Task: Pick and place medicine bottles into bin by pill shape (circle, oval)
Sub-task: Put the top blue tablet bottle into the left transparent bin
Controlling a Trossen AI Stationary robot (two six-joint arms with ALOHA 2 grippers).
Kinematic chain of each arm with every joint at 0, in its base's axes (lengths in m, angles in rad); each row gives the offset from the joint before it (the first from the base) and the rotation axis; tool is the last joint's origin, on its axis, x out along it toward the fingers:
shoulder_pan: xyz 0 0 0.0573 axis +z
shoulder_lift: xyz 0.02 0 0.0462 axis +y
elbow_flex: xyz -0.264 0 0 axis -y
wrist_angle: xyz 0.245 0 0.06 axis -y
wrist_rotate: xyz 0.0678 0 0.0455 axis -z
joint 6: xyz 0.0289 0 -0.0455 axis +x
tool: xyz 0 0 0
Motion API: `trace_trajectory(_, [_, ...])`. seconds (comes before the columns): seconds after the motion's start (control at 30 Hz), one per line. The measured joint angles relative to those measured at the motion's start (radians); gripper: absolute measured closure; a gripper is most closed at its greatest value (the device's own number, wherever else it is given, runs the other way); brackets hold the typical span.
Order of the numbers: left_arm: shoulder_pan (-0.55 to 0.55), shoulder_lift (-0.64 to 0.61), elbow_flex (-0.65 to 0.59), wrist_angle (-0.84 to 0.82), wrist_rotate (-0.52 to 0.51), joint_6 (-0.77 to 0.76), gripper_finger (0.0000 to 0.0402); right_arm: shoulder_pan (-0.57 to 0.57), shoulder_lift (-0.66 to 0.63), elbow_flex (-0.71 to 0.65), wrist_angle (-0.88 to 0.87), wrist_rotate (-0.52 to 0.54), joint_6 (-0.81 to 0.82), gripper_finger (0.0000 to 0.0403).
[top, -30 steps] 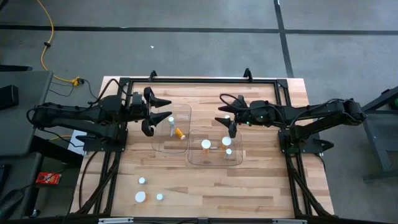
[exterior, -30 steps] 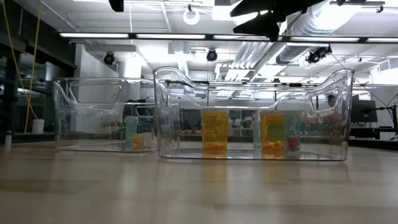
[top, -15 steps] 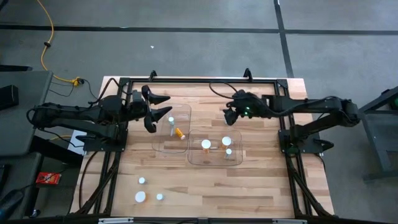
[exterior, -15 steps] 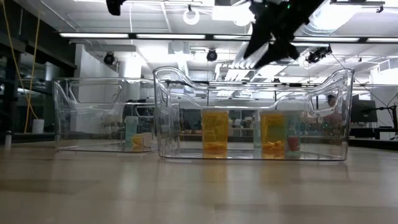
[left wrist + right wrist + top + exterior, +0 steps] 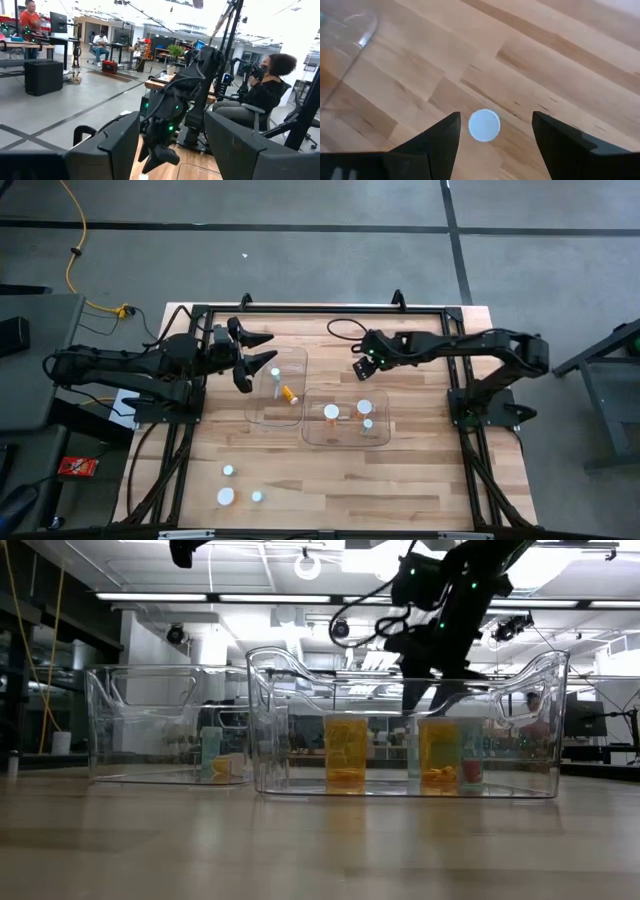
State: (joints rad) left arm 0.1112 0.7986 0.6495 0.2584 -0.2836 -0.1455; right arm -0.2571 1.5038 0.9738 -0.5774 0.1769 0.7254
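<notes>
small bottle, round white cap, upright

Amber-orange medicine bottles with white caps stand in a clear bin on the light wood-grain table; black arms overhead.

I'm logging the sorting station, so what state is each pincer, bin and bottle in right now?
left pincer: open, above the left bin's edge
right pincer: open, over the capped bottle
capped bottle: upright on the table, not gripped
left bin: holds two bottles
white bottle: upright
amber bottle: lying down
right bin: holds three upright bottles
loose bottles: three, upright on the table
</notes>
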Motion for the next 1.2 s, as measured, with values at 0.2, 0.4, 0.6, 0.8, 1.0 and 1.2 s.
trace_trajectory(0.2, [0.000, 0.000, 0.000, -0.001, 0.000, 0.000, 0.0186, 0.001, 0.056, 0.000, 0.033, -0.026, 0.018, 0.0163])
trace_trajectory(0.4, [0.000, 0.000, 0.000, -0.009, -0.005, 0.000, 0.0186, 0.003, 0.108, 0.000, 0.050, -0.033, 0.037, 0.0163])
trace_trajectory(0.6, [0.000, 0.000, 0.000, -0.009, -0.021, 0.000, 0.0186, 0.004, 0.121, 0.000, 0.055, -0.024, 0.037, 0.0163])
trace_trajectory(0.8, [0.000, 0.000, 0.000, -0.012, -0.031, 0.000, 0.0186, 0.004, 0.121, 0.000, 0.051, -0.021, 0.036, 0.0203])
trace_trajectory(1.0, [0.000, 0.000, 0.000, -0.031, -0.057, 0.000, 0.0186, 0.004, 0.121, 0.000, 0.051, -0.020, 0.034, 0.0265])
trace_trajectory(1.2, [0.000, 0.000, 0.000, -0.031, -0.057, 0.000, 0.0186, 0.004, 0.083, -0.001, 0.057, -0.047, -0.003, 0.0307])
